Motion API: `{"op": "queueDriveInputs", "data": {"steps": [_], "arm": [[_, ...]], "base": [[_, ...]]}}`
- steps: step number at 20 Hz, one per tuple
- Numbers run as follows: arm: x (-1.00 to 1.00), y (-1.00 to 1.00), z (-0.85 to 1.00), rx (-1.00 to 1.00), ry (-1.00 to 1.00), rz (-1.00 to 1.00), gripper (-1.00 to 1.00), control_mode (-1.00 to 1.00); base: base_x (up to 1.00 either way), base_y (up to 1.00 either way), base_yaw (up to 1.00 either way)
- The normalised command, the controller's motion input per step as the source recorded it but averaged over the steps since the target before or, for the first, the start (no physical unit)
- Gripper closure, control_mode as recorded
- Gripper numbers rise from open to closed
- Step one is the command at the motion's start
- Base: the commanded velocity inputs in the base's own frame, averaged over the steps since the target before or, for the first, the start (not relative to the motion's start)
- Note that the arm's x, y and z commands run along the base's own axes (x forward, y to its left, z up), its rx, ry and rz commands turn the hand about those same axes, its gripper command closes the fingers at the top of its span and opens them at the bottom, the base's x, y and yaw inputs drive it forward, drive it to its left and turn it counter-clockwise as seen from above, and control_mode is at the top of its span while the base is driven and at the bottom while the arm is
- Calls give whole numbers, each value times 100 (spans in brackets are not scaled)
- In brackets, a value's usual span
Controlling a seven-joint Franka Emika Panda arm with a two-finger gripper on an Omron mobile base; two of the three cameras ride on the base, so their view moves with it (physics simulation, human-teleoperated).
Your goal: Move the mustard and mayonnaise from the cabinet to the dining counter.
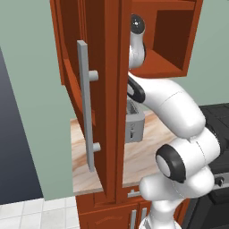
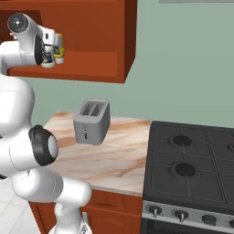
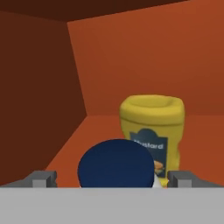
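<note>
Inside the cabinet point(image 3: 153, 52), the mayonnaise point(image 3: 116, 162) shows its dark blue lid right in front of the hand. The yellow mustard point(image 3: 152, 124) stands just behind it and a little to the right on the same shelf. My gripper point(image 3: 113, 179) is open, with one fingertip point(image 3: 43, 179) on each side of the mayonnaise lid and not touching it. From the right base view, the gripper point(image 2: 54, 51) reaches into the open cabinet point(image 2: 91, 27) at the mayonnaise point(image 2: 47, 57) and mustard point(image 2: 60, 51). In the left base view the cabinet door point(image 1: 112, 89) covers the hand.
The open door with its long grey handle point(image 1: 85, 103) hangs to the arm's left. A grey toaster point(image 2: 92, 121) stands on the small marble countertop point(image 2: 114, 155) below the cabinet. A black stove point(image 2: 192, 160) adjoins it on the right.
</note>
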Motion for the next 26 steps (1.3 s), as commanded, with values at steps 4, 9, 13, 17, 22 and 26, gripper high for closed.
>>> {"op": "queueDriveInputs", "data": {"steps": [4,9,13,17,22,26], "arm": [[11,2,0,0,8,0,-100,-100],[12,7,-4,0,2,0,-100,-100],[9,8,-7,0,0,0,-100,-100],[2,8,-17,0,2,0,-100,-100],[4,0,-11,0,0,0,-100,-100],[0,0,-6,0,0,0,-100,-100]], "base": [[0,0,0],[0,0,0],[0,0,0],[0,0,0],[0,0,0],[0,0,0]]}}
